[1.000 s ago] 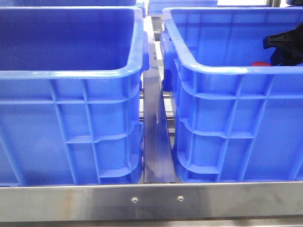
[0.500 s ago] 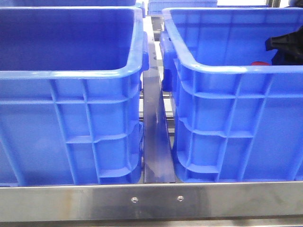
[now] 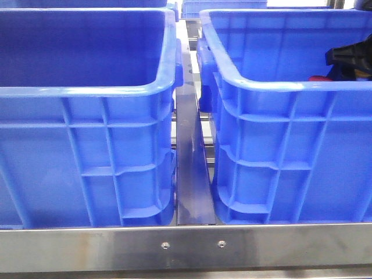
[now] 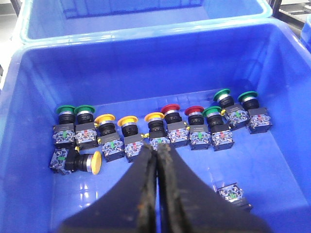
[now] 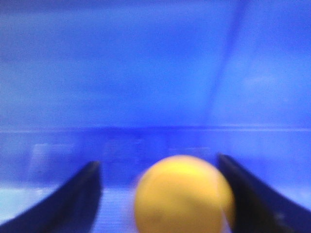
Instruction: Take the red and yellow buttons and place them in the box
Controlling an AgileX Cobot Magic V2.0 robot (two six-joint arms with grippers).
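while our left gripper [image 4: 156, 153] hangs pressed together over the button row, our right gripper [image 5: 160, 194], spread, frames a yellow button cap [image 5: 182, 194]; we judge it is being let go.

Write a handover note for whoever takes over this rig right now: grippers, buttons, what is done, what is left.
Left gripper: jaws shut and empty, above a blue crate of push buttons.
Right gripper: jaws apart with a yellow button between them. The view is too blurred to confirm a grip. The front view shows this arm inside the right-hand crate.
Buttons: two red buttons and four yellow buttons sit among green buttons in the crate under the left gripper.
Done: cannot tell if any are delivered.
Left: finish letting go of the yellow one, then move the remaining red and yellow.
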